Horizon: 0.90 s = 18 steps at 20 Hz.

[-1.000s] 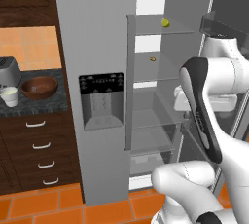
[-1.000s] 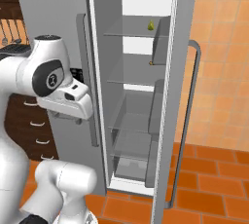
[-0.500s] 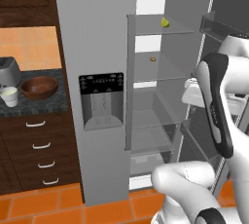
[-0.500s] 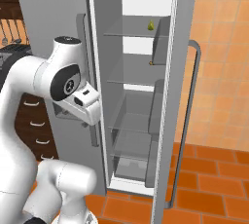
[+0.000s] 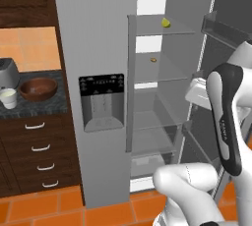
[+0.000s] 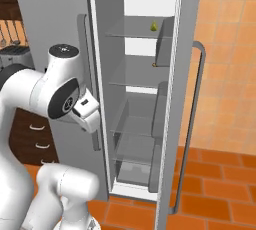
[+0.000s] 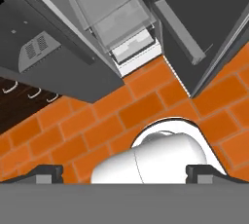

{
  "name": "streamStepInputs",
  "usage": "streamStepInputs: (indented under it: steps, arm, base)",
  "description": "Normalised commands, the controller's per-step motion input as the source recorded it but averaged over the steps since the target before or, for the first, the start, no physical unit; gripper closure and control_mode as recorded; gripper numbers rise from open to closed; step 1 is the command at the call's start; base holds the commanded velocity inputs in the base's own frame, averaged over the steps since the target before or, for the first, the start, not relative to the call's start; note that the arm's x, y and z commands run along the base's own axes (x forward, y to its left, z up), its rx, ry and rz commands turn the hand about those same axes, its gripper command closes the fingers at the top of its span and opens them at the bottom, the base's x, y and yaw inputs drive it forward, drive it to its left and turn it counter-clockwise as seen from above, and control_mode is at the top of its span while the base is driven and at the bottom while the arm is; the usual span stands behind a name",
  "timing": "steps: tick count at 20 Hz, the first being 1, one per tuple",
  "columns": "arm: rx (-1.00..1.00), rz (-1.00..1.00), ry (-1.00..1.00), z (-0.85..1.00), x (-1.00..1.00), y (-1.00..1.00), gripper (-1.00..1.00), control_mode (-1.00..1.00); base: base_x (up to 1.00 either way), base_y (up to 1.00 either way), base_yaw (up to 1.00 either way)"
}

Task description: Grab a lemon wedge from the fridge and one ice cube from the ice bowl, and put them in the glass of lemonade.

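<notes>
The fridge (image 5: 93,33) stands with its right door swung open and its left door, with the black dispenser, closed. The lemon wedge (image 5: 166,22) lies on the top glass shelf, also visible in the right base view (image 6: 154,26). On the dark counter to the left sit the ice bowl (image 5: 38,88) and the glass of lemonade (image 5: 8,98). My gripper (image 7: 125,172) is open and empty, pointing down at the orange tile floor in front of the fridge (image 7: 48,23). The hand hangs at mid-shelf height, well below the wedge.
A steel toaster (image 5: 7,72) stands behind the glass. A small brown item (image 5: 153,60) lies on the second shelf. The open door (image 6: 187,99) with its bins stands to the right of the arm. Dark drawers (image 5: 39,146) sit under the counter.
The arm has swung over to the right in the left base view, and the hand has shifted slightly toward the open fridge. The jaws stay wide apart.
</notes>
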Motion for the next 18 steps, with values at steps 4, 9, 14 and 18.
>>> streamStepInputs:
  steps: [4,9,14,18]
  arm:
    - [0.0,0.0,0.0,0.0,0.0,0.0,-1.0,1.0]
    - [0.0,0.0,0.0,0.0,0.0,0.0,-1.0,1.0]
    - [0.0,0.0,0.0,0.0,0.0,0.0,-1.0,1.0]
    - [0.0,0.0,0.0,0.0,0.0,0.0,-1.0,1.0]
  base:
    - [0.42,0.0,-0.18]
    - [0.39,0.12,-0.29]
    - [0.41,0.36,-0.33]
    - [0.55,0.39,-0.34]
